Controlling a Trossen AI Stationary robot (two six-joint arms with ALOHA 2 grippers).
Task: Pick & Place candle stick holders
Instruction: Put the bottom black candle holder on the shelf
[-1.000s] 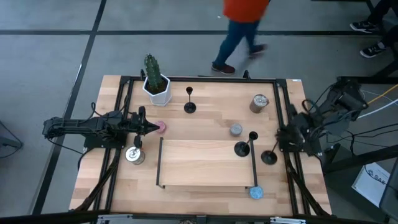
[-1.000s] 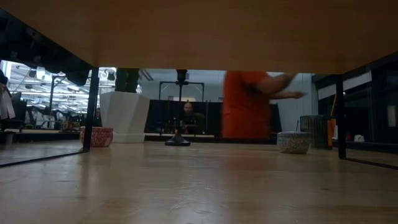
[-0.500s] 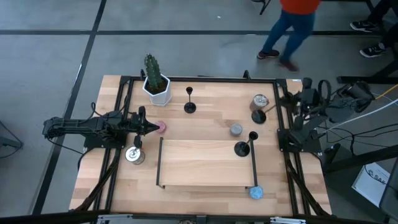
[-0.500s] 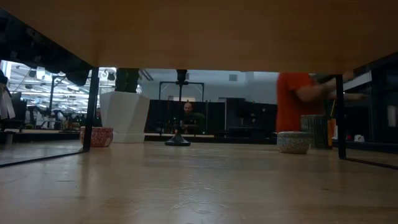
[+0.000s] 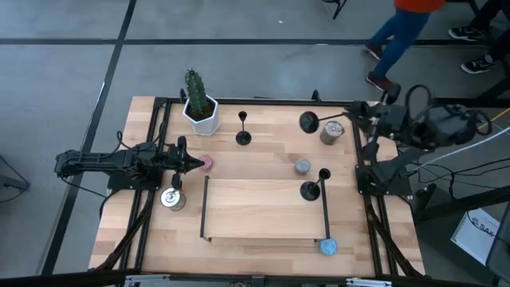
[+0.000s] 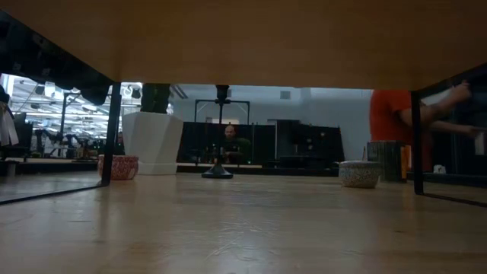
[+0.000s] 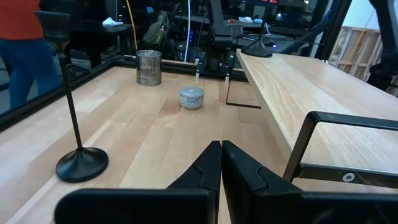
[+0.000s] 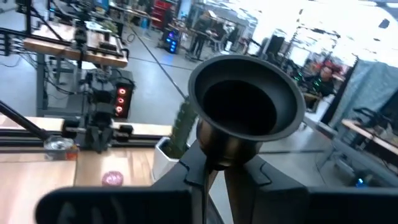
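Carrying one candle stick holder (image 5: 309, 121) aloft, tipped sideways, clamped in right hand (image 5: 356, 119).
Left hand (image 5: 189, 163) closed, empty, waits; second holder (image 5: 243, 137) just beyond it, third holder (image 5: 310, 190) on raised board (image 5: 255, 215) — two unmoved.

Even overhead light falls softly on the bench (image 5: 255, 215). A passing person (image 5: 398, 32) blurs. Bright windows glare behind the right wrist view.

Legible text — "SA…" on the white box at the right

Left gripper (image 5: 182, 162) rests with fingers together; right gripper (image 5: 356, 121) clamped, raised sideways.
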